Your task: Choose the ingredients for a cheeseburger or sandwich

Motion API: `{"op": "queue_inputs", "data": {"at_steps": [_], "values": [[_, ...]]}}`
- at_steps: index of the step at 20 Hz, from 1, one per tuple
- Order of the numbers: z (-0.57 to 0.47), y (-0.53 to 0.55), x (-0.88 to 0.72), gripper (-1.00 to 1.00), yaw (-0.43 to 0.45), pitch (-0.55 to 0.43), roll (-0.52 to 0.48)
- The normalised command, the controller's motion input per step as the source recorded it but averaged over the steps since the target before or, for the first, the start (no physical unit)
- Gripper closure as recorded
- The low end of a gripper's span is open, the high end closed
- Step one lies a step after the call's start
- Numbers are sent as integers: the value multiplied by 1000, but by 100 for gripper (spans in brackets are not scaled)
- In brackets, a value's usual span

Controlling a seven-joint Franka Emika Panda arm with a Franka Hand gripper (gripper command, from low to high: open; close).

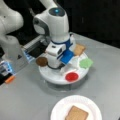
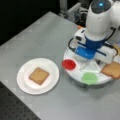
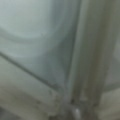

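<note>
One brown toast slice (image 1: 76, 113) lies flat near the middle of the white paper plate (image 1: 58, 107) at a front view's bottom; the same slice (image 2: 38, 75) and plate (image 2: 23, 82) sit at a front view's left; judged from this, the base of the sandwich is laid and nothing is stacked on it.

The remaining ingredients rest on a round white tray (image 1: 53, 76) with raised dividers, apparently so each piece keeps its own compartment; the red disc (image 1: 72, 76) lies at the tray's near edge, the green lettuce (image 1: 86, 63) beside it, the second toast slice (image 1: 79, 49) at the far side, the dark-brown patty (image 1: 41, 61) at the left rim; the cheese is partly in view behind the gripper.

The end effector (image 1: 62, 68) is down at the tray's centre, among the compartments; whether it is open, closed or gripping anything cannot be told, since the arm's wrist body hides the fingertips in both front views; the wrist view shows only tray surface and a divider ridge (image 3: 82, 55) at close range.

Obstructions: the arm covers the middle of the tray (image 2: 75, 72); the grey desk (image 2: 37, 37) carries tray and plate well apart; an orange item (image 1: 10, 79) lies at the left edge.
</note>
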Motion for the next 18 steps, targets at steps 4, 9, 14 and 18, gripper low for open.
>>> {"op": "queue_inputs", "data": {"at_steps": [4,9,14,18], "values": [[-231,22,-104,-100,374,-210,-24],[-246,1,-111,-100,376,-261,-13],[-258,8,-131,-100,398,-274,-61],[-264,6,-155,-100,457,-244,-76]]}}
